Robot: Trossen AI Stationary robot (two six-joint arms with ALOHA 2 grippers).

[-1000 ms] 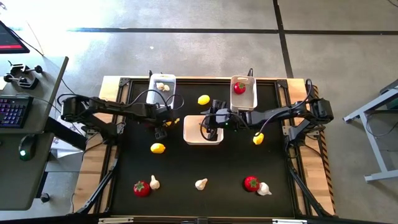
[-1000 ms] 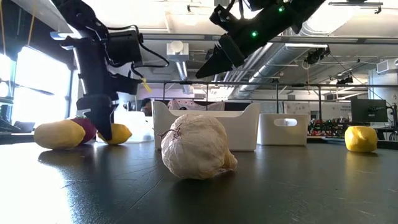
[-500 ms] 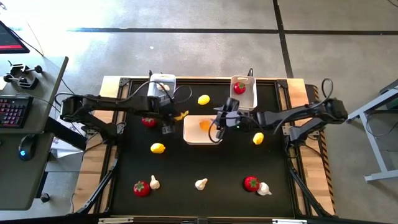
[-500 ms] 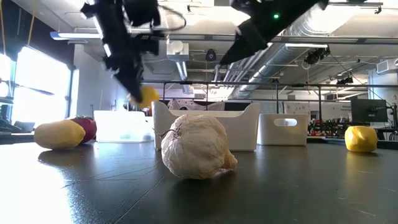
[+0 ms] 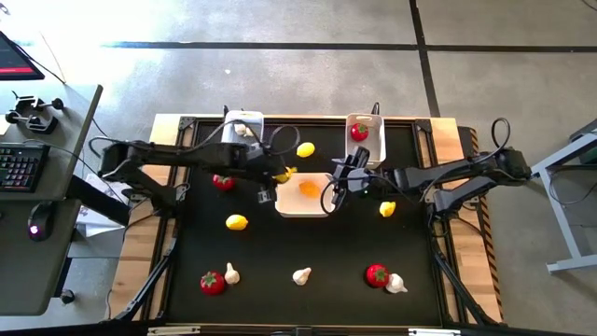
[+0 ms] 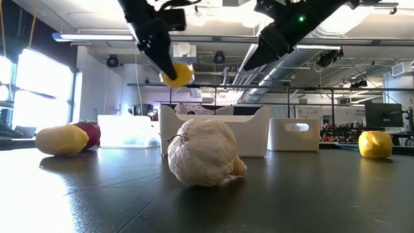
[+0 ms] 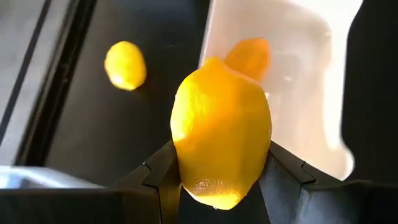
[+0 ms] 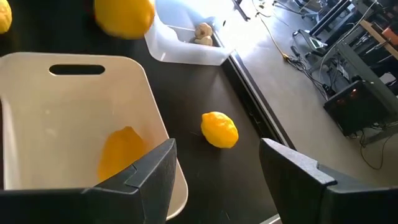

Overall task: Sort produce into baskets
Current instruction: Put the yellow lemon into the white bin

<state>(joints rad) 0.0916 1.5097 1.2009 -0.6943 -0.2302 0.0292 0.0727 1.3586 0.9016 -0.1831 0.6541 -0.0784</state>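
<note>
Left hand (image 5: 283,175): narrowed onto a yellow lemon (image 7: 221,149), held between both fingers, raised off the worktop (image 5: 280,252). In the high view it sits left of centre, at the left edge of the wide basket (image 5: 305,210). The low view shows this lemon in the upper middle of the frame, above the basket's rim.

Right hand (image 5: 340,186): fingers parted, nothing between them, at the wide basket's right edge.

The left wrist view alone shows the grip closely. The right wrist view shows an orange piece (image 8: 121,151) lying inside the wide basket, and garlic bulbs (image 8: 201,33) in a narrow basket (image 8: 186,46) beyond.
</note>
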